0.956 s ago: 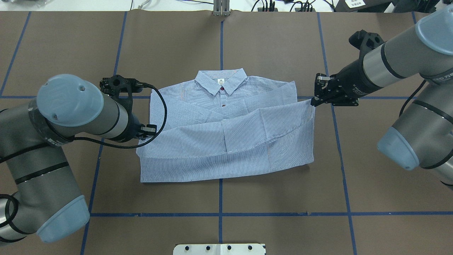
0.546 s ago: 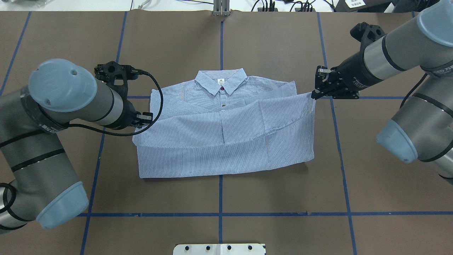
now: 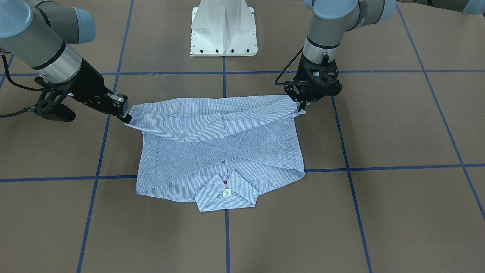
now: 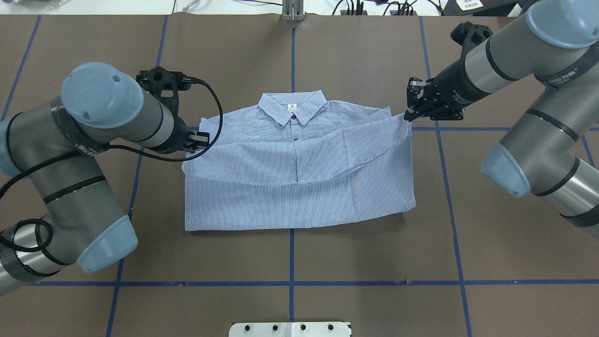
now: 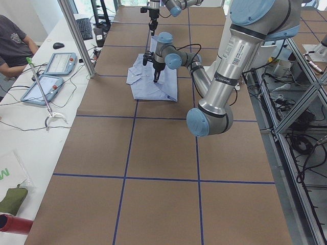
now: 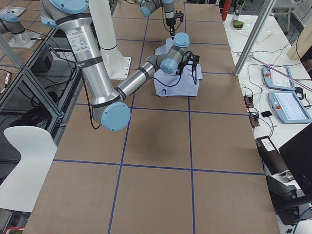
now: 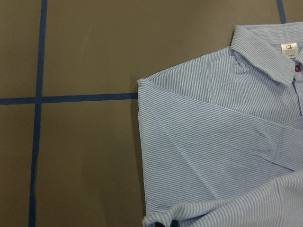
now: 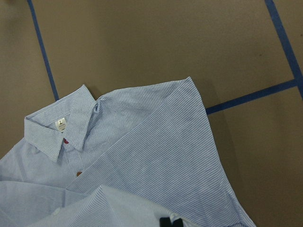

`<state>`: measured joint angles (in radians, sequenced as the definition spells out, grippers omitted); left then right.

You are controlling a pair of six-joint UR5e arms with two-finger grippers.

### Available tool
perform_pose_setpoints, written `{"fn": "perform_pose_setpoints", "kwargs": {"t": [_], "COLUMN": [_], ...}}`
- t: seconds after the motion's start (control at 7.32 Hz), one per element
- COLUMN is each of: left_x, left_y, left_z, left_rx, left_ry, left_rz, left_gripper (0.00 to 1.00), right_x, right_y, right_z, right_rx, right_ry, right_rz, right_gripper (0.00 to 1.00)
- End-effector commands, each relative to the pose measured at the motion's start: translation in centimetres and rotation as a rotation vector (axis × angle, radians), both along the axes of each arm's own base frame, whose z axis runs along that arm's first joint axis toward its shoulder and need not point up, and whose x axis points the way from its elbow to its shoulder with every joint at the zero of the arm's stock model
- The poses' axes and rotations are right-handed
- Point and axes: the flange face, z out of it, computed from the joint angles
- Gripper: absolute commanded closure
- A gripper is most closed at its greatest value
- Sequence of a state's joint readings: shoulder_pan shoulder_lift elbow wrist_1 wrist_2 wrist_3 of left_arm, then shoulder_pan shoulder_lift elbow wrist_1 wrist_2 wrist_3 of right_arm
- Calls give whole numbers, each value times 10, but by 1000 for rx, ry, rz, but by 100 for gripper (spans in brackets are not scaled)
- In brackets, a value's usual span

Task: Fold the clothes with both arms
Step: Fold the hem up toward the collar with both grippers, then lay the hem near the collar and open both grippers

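The light blue striped shirt (image 4: 299,196) lies face up on the brown table, sleeves folded in and collar (image 4: 292,106) at the far side. Its bottom part is doubled up over the body. My left gripper (image 4: 194,142) is shut on the left hem corner and holds it just above the shirt. My right gripper (image 4: 407,116) is shut on the right hem corner, near the shoulder. In the front-facing view the shirt (image 3: 219,151) hangs between the left gripper (image 3: 301,106) and right gripper (image 3: 127,117). The wrist views show the shirt (image 7: 227,142) (image 8: 156,161) below the held cloth.
Blue tape lines (image 4: 291,283) cross the brown table. The white pedestal base (image 3: 223,30) stands at the robot's side. A metal post (image 4: 292,11) and cables sit at the far edge. A side table with tablets (image 5: 48,76) and a seated person (image 5: 13,43) are beyond it.
Both grippers have carried the held hem farther from the robot, toward the collar. The folded lower edge of the shirt has shifted that way too.
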<state>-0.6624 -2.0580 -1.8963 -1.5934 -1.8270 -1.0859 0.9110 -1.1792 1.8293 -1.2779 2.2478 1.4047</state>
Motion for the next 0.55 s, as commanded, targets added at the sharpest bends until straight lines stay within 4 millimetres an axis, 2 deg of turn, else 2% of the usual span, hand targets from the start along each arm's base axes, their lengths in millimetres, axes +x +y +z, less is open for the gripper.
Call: {"fn": "perform_pose_setpoints", "kwargs": {"t": [0.0,0.27,0.41], "left_x": [14,22,24], "left_y": [-34,-44,-48], "left_z": [31,50,57], "left_rx": [7,0,-5], "left_ry": [6,-7,-15], "left_rz": [-26,-31,-33], "left_gripper": [100,100,100], "right_x": [-19,-26,-36], "right_y": [-24,-34,-47], "right_z": [10,24,28], "right_rx": [-15,-11,-27], "right_ry": [29,63,77], "right_rz": [-6,-3,-1], "right_gripper": [100,100,100]}}
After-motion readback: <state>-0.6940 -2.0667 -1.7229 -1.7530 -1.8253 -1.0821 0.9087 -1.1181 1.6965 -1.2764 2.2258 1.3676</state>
